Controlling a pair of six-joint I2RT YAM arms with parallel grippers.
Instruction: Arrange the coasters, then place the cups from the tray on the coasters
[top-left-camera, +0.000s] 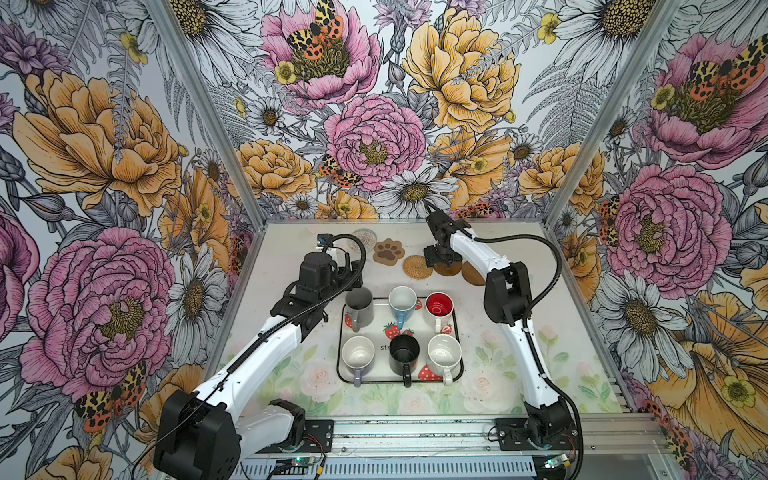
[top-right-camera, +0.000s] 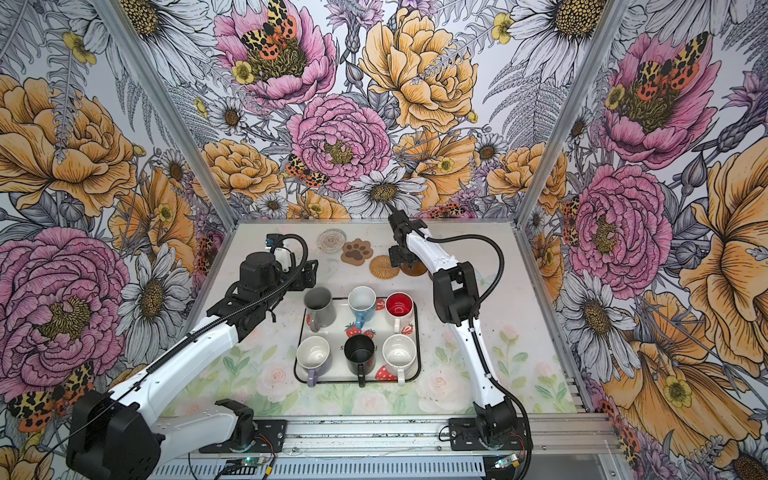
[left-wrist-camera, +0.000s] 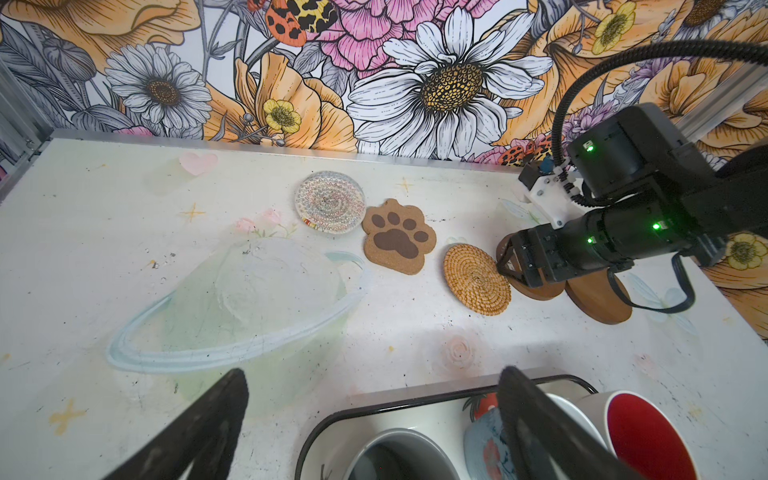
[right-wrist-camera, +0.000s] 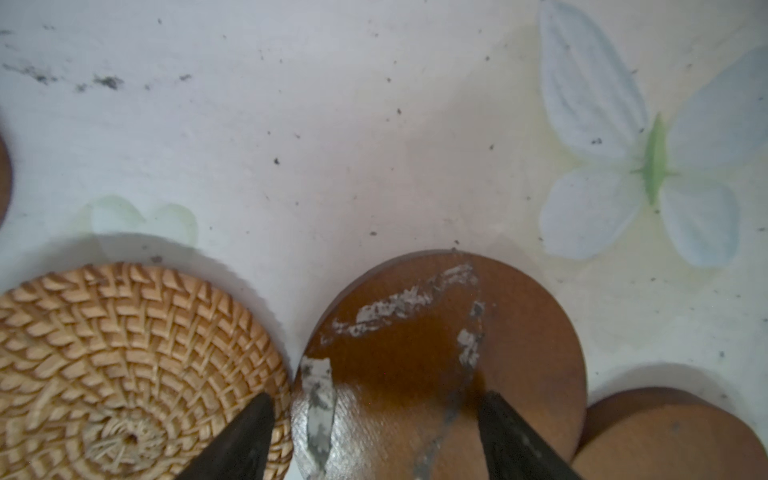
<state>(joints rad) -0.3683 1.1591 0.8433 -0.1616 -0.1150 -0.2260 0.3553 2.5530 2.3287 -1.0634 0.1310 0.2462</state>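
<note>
Black fingertips (right-wrist-camera: 237, 440) of the right gripper (right-wrist-camera: 374, 440) stand apart with nothing clamped between them. One hangs over the woven rattan round coaster (right-wrist-camera: 124, 365), its partner over the scuffed dark brown round coaster (right-wrist-camera: 436, 332). That disc touches the rattan one and seems to lap over the second dark brown round coaster (right-wrist-camera: 673, 436).

Spreading these three looks like the step in hand. Pressing flat on the scuffed disc and sliding it should beat pinching so thin an edge, once the finger above the rattan is clear.

Bare tabletop (right-wrist-camera: 332, 124) lies open toward the back wall, whose edge is near. The white strawberry-print tray (left-wrist-camera: 415, 411) crowds the near side, all six handled mugs on it. The grey-white woven round coaster (left-wrist-camera: 330, 202) and tan paw-shaped coaster (left-wrist-camera: 399, 237) lie just beside each other. The left gripper (left-wrist-camera: 374, 374) hovers wide open and empty by the tray's corner.
</note>
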